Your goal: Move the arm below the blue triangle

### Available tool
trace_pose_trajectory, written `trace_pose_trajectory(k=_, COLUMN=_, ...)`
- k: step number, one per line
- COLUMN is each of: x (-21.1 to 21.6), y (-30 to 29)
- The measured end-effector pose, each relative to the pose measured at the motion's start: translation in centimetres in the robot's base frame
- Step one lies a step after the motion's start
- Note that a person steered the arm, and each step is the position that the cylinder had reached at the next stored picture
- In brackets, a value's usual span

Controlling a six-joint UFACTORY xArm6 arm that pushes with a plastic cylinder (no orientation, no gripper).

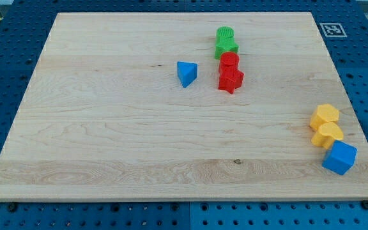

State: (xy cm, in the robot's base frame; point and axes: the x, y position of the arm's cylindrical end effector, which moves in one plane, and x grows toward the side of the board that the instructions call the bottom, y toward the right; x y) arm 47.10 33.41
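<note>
Wooden board (pixel 107 128), blue triangle (pixel 186 73), tip unseen

On the board (pixel 107 140), the blue triangle (pixel 186 73) lies a little right of centre, towards the far side. Just right of it a touching row runs far to near: green cylinder (pixel 225 34), green block (pixel 226 48), red cylinder (pixel 229 62), red star (pixel 230 80). At the near right edge, well apart, two yellow blocks (pixel 324 116) (pixel 328 135) and the blue cube (pixel 339 157) touch in a line. My tip cannot be made out.

High oblique view over board (pixel 107 128)
</note>
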Motion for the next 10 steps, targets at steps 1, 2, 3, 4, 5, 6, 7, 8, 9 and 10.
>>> trace_pose_trajectory(k=1, x=0.2, y=-1.4)
trace_pose_trajectory(k=2, x=1.9, y=-1.9)
trace_pose_trajectory(k=3, x=2.0, y=-3.0)
trace_pose_trajectory(k=4, x=1.7, y=-4.3)
trace_pose_trajectory(k=5, x=-3.0, y=-4.3)
trace_pose_trajectory(k=6, x=-5.6, y=-9.2)
trace_pose_trajectory(k=7, x=-4.1, y=-15.9)
trace_pose_trajectory(k=8, x=-2.5, y=-23.4)
trace_pose_trajectory(k=9, x=-2.2, y=-30.1)
trace_pose_trajectory(k=10, x=-3.9, y=-35.4)
